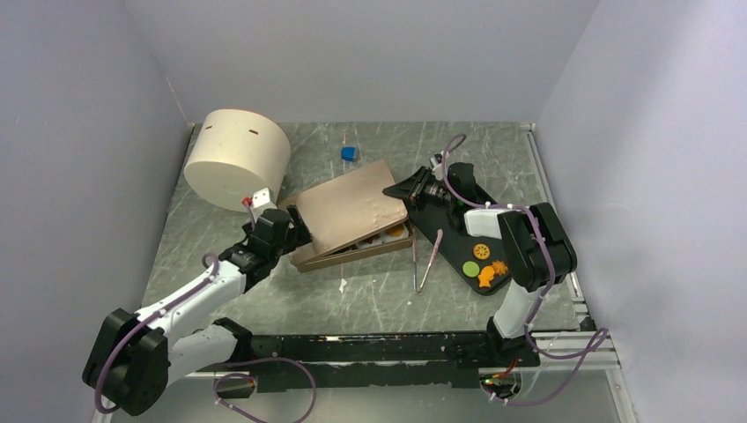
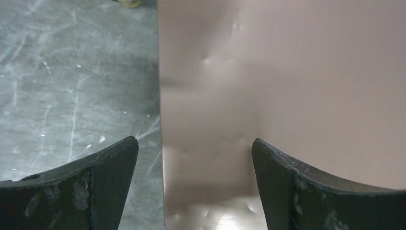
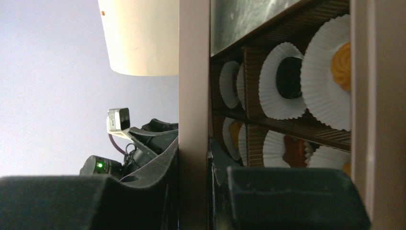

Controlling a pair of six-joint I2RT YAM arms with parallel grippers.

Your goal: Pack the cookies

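Cookie box half covered: the right gripper [image 1: 407, 189] pinches the far right rim of the pinkish lid [image 1: 348, 207], its fingers pressed flat on either face of the panel, as the right wrist view shows [image 3: 194, 153]. The lid hangs tilted over the brown box [image 1: 370, 249] near the middle of the table [image 1: 264, 300], raised at its right end. The left gripper [image 1: 295, 231] sits at the lid's opposite, left corner with its jaws spread wide, the panel's edge running between them and nothing clamped [image 2: 195, 148].

Beneath the lid, cookies sit in white paper cups [image 3: 280, 103], among them a black round [image 3: 288, 76] and an orange piece [image 3: 341, 67]. Four more cookies [image 1: 482, 251] lie loose on the black tray [image 1: 449, 238] by the table's right edge, well apart from the box, with tweezers [image 1: 423, 260] on the table between.

The lid's long axis spans from one gripper to the other, so lowering it likely turns on the right arm. That arm is also the nearer one to the tray, and packing looks unfinished.
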